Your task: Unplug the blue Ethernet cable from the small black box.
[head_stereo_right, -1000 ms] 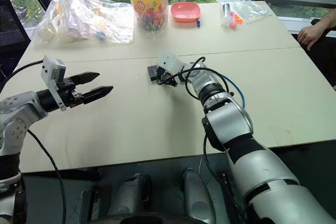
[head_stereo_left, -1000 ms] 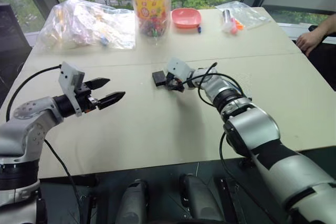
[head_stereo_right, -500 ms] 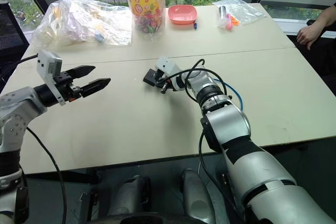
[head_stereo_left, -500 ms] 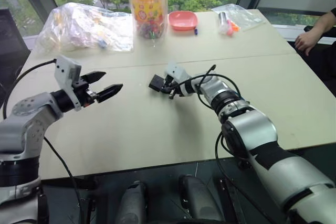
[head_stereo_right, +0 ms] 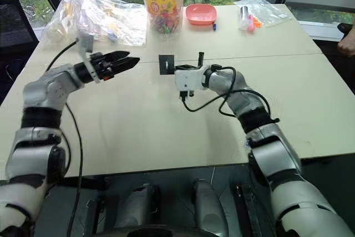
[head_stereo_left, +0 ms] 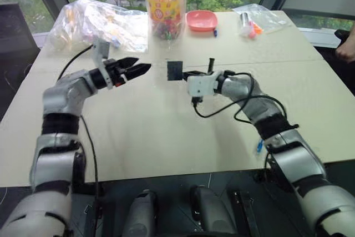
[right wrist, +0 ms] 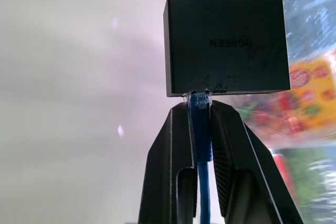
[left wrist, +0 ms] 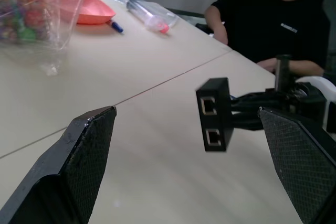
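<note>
The left gripper (head_stereo_left: 138,69) is held with its jaws apart, nothing between them. Just beyond its tips, the box (head_stereo_left: 175,70) is carried above the table (head_stereo_left: 155,131), the cable (right wrist: 200,129) still plugged into it. The right gripper (right wrist: 200,109) is clamped on the cable right behind the box.

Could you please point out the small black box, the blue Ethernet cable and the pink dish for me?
small matte-black box (right wrist: 227,45), right wrist view, its flat face.
thin bright-blue Ethernet cable (right wrist: 200,129), right wrist view, just behind its plug.
shallow pink plastic dish (head_stereo_left: 201,20), left eye view, its middle.
</note>
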Controlling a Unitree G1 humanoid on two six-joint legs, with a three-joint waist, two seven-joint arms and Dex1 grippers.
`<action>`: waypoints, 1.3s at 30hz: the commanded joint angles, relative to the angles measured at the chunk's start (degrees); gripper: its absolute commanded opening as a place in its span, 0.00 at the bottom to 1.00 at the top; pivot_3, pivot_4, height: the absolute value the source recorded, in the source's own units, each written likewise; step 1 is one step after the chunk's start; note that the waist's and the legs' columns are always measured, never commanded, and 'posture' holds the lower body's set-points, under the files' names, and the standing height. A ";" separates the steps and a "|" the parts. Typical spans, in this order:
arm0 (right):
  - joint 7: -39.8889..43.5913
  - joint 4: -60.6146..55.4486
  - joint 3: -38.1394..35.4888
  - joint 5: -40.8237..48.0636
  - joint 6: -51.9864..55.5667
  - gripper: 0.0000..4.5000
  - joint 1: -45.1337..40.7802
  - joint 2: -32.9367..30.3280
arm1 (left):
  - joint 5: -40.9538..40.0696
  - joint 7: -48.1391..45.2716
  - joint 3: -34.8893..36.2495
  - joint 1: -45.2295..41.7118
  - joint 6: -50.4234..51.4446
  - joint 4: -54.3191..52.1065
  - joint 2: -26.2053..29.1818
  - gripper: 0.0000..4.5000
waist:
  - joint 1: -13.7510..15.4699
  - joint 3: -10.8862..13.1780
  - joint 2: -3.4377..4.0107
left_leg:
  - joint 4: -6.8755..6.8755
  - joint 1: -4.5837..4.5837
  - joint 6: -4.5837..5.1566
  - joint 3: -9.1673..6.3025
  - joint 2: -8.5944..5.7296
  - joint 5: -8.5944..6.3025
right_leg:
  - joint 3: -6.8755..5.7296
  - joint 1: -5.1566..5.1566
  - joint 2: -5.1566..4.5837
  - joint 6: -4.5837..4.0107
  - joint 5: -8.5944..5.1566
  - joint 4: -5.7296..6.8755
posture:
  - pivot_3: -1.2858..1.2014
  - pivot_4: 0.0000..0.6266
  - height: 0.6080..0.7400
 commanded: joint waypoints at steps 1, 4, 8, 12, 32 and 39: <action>-7.62 -4.97 -0.90 -3.52 -0.59 0.01 -1.65 -0.87 | 2.59 -5.41 -1.31 -5.80 -3.77 8.16 -2.46 1.00 | -0.49 -0.01 -0.01 | -0.01 0.03 0.00 0.05 0.00 0.00 | 0.04 0.01 0.00 0.00 0.00 0.00 | 0.52 0.24 1.00; -10.34 -5.80 -0.64 -5.14 0.23 0.01 -1.96 -1.21 | 4.33 -7.73 -1.39 -9.48 -5.73 14.28 -4.63 1.00 | -0.69 -0.01 -0.01 | -0.07 0.12 0.03 0.05 0.03 -0.01 | 0.07 0.00 0.07 0.01 0.00 0.06 | 0.52 0.24 1.00; -10.70 -6.69 -0.40 -5.40 0.97 0.01 -1.08 -1.56 | 5.89 -7.53 -0.13 -13.59 -8.76 21.13 -6.91 1.00 | -0.64 0.00 -0.01 | -0.09 0.11 0.06 -0.02 0.05 -0.02 | 0.05 -0.01 0.12 0.03 0.01 0.09 | 0.52 0.24 1.00; -11.27 -7.63 -0.14 -5.79 1.60 0.01 -0.27 -1.48 | 7.03 -6.16 1.21 -16.00 -11.97 26.17 -8.66 1.00 | -0.23 0.00 -0.02 | -0.05 0.06 0.06 -0.01 0.03 -0.02 | 0.06 0.00 0.07 0.05 0.00 0.05 | 0.52 0.24 1.00; -2.37 -21.27 -9.21 12.19 18.95 0.63 13.59 2.81 | 7.17 -10.55 6.51 -14.29 -8.43 27.18 -10.82 0.12 | -0.10 0.00 -0.04 | -0.05 0.04 0.08 -0.07 0.03 -0.03 | 0.03 0.04 0.07 0.09 -0.01 0.05 | 0.52 0.24 1.00; -2.30 -45.96 -29.58 65.56 62.33 0.74 24.14 25.22 | 1.98 -15.99 11.29 -13.04 4.03 25.50 -9.59 0.12 | -0.33 0.01 -0.02 | -0.02 0.07 0.08 -0.24 0.11 -0.03 | -0.07 0.05 0.11 0.07 0.01 0.20 | 0.52 0.24 1.00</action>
